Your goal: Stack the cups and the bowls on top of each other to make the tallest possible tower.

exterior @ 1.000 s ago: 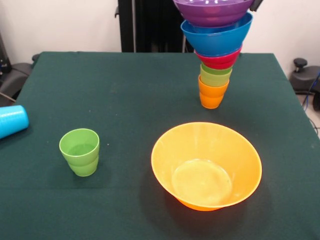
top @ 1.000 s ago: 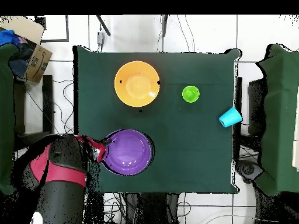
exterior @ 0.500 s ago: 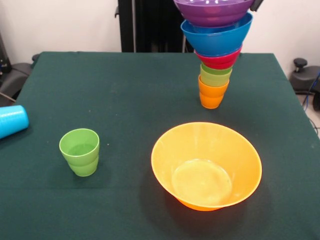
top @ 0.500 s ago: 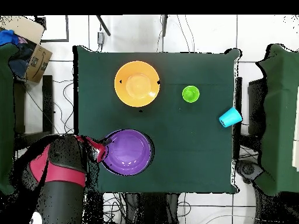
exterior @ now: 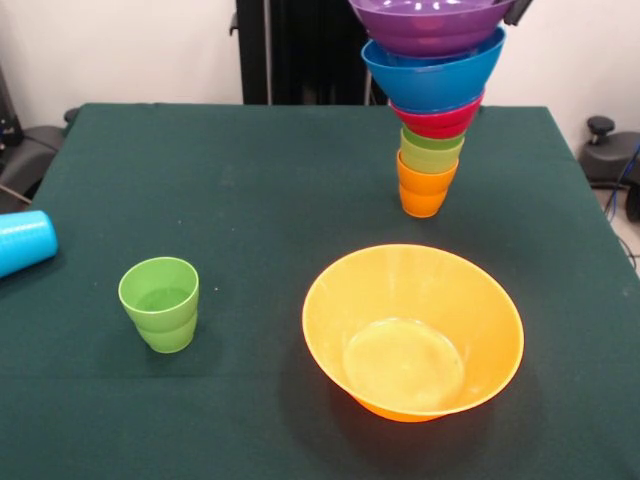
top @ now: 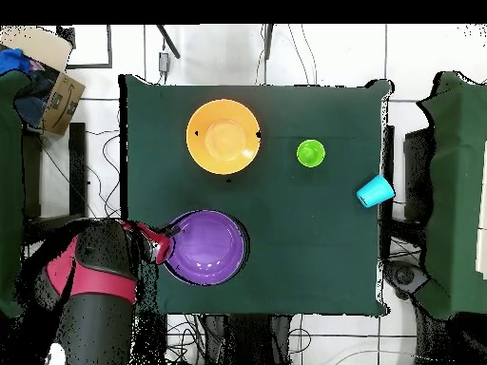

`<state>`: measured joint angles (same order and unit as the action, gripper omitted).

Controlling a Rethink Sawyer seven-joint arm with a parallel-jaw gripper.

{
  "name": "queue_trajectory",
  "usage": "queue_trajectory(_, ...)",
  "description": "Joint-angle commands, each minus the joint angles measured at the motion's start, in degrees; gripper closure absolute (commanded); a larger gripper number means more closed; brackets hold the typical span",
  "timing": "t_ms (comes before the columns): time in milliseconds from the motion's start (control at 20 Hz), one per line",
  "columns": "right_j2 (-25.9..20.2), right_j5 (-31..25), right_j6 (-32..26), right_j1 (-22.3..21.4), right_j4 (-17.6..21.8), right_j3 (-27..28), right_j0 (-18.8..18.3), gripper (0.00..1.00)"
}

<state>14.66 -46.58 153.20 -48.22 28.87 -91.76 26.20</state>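
**Tower standing at the far side, three pieces loose**

Nearest in the front view sits the large orange bowl (exterior: 413, 331), upright on the green desk (exterior: 270, 180), its mouth open upward. To its left, a little further back, the stepped green cup (exterior: 160, 303) stands upright and well apart from the bowl. Further left, the light blue cup (exterior: 22, 241) lies on its side at the desk's edge, partly cut off by the picture's border.

Beyond the big bowl rises the tower (exterior: 432, 100): an orange cup (exterior: 424, 190) on the desk, a lime green cup (exterior: 430, 152) nested in it, then a red bowl (exterior: 437, 119), a blue bowl (exterior: 434, 78) and the purple bowl (exterior: 430, 20) on top, each wider than the one below. The top of the purple bowl runs out of the picture here.

The overhead view fills that in: looking down, only the purple bowl (top: 206, 247) shows of the tower, hiding everything beneath it. The same view shows the red and black arm (top: 100, 276) beside it, with the tool (top: 164, 243) at the purple bowl's rim; whether its fingers are spread or closed I cannot tell. From above, the orange bowl (top: 223, 136), stepped green cup (top: 310, 152) and blue cup (top: 375, 190) lie spread apart, the blue cup overhanging the desk's edge.
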Motion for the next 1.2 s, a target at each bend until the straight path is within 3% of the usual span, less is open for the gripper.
queue_trajectory(50,-2.1,2.0,1.6,4.7,4.0,1.8,0.9,1.00)
queue_trajectory(1200,-0.7,3.3,1.7,6.1,2.5,2.1,1.9,1.00)
